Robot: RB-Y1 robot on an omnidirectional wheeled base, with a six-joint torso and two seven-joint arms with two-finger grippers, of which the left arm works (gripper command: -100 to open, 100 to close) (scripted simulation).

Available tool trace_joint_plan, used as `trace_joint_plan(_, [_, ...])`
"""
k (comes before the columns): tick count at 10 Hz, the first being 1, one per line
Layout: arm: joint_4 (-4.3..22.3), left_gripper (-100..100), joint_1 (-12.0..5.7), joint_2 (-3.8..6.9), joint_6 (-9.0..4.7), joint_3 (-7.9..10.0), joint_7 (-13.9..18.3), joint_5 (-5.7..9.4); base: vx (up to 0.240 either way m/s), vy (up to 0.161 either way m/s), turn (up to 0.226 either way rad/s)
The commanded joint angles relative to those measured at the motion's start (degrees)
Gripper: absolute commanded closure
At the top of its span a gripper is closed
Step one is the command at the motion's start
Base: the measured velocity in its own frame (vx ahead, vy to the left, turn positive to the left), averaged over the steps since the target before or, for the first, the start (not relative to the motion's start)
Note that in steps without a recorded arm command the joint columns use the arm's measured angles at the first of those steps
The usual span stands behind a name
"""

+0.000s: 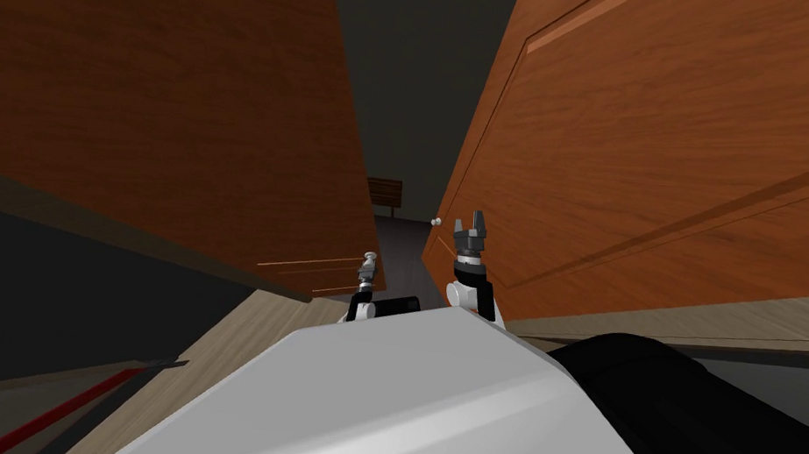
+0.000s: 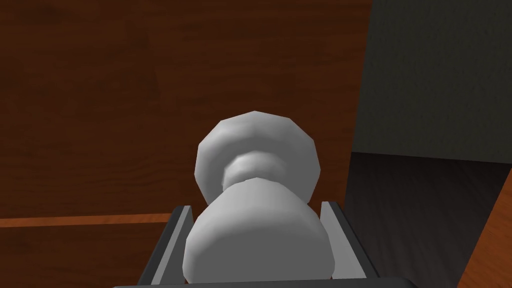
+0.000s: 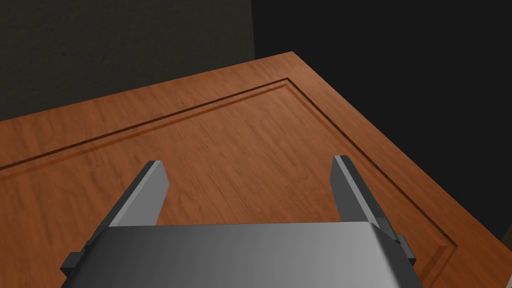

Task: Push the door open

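Two wooden door leaves stand ajar with a dark gap between them. The left door leaf (image 1: 156, 91) is dark brown; the left gripper (image 2: 255, 206) has its fingers (image 2: 334, 235) clamped on its white knob (image 2: 257, 240). A second white knob (image 1: 436, 221) sits at the edge of the orange-brown, panelled right door leaf (image 1: 661, 165). The right gripper (image 3: 250, 165) is near this panel, fingers apart.

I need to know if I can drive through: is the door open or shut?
Partly open: the head view shows a narrow gap between the left door and right door, with dark floor beyond.
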Motion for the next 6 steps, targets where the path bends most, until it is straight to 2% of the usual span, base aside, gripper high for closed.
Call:
trace_joint_plan(1, [0.2,100,-0.12,0.34,-0.23,0.92,-0.2,0.36,0.098,-0.016,0.025])
trace_joint_plan(6, [0.7,100,-0.43,0.80,-0.78,3.14,-0.8,1.23,0.166,-0.043,0.036])
